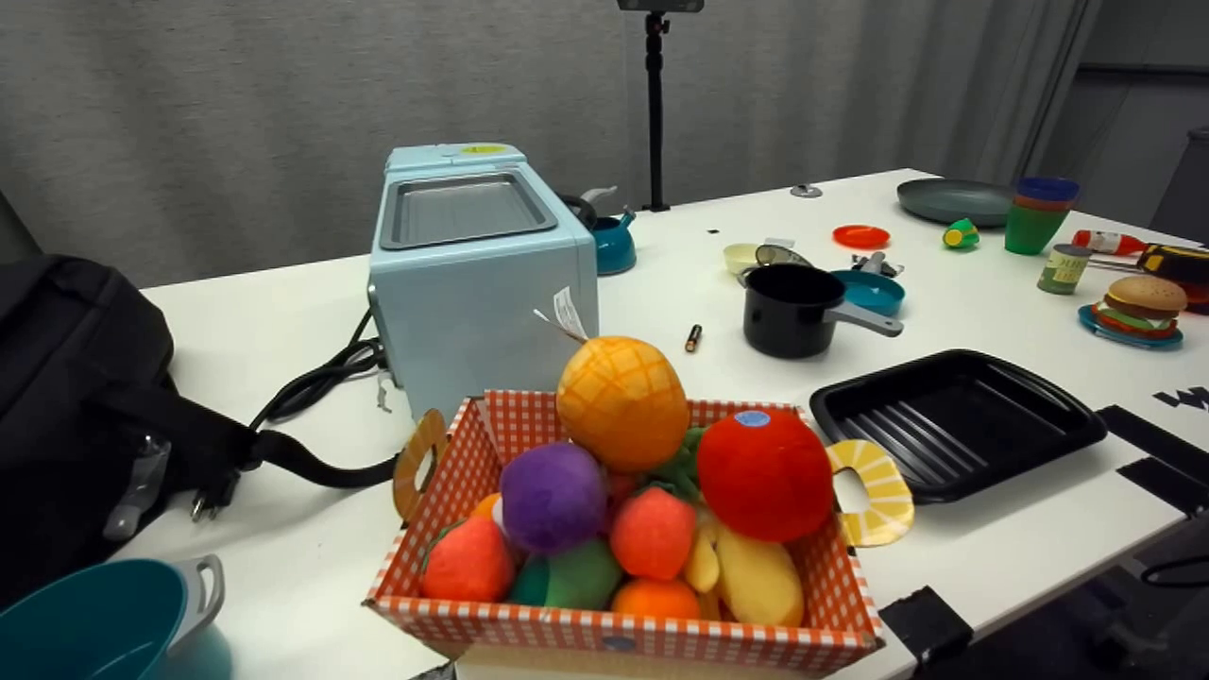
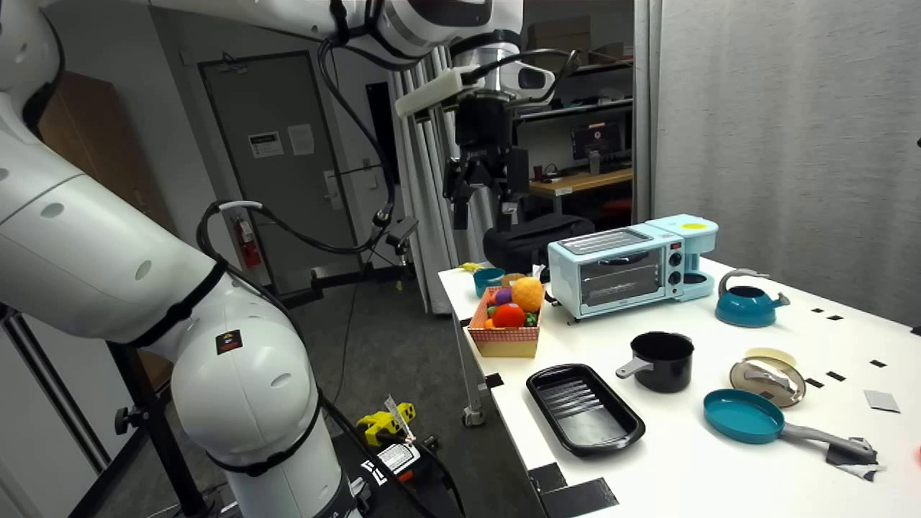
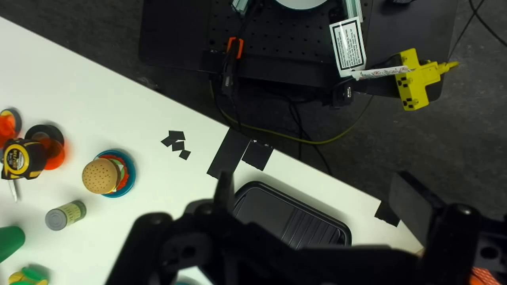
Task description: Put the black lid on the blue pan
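Note:
The blue pan point(image 1: 954, 202), shallow, round and dark blue-grey, lies at the far end of the table in an exterior view; it does not show in the wrist view. No small round black lid with a knob shows; it is hidden or out of view. A round see-through lid point(image 2: 767, 381) with a grey handle leans on a pale yellow bowl point(image 2: 773, 355), beside a smaller teal frying pan point(image 2: 743, 415). My gripper point(image 2: 483, 214) is raised high above the table. In the wrist view, my gripper point(image 3: 317, 194) is open with nothing between its fingers.
A black ridged grill tray point(image 3: 285, 217) lies near the table's edge. A black pot point(image 2: 663, 361), a teal kettle point(image 2: 748, 307), a light-blue oven point(image 2: 622, 270) and a fruit basket point(image 2: 504, 344) stand around it. A toy burger point(image 3: 101, 176) and a can point(image 3: 65, 215) are further along.

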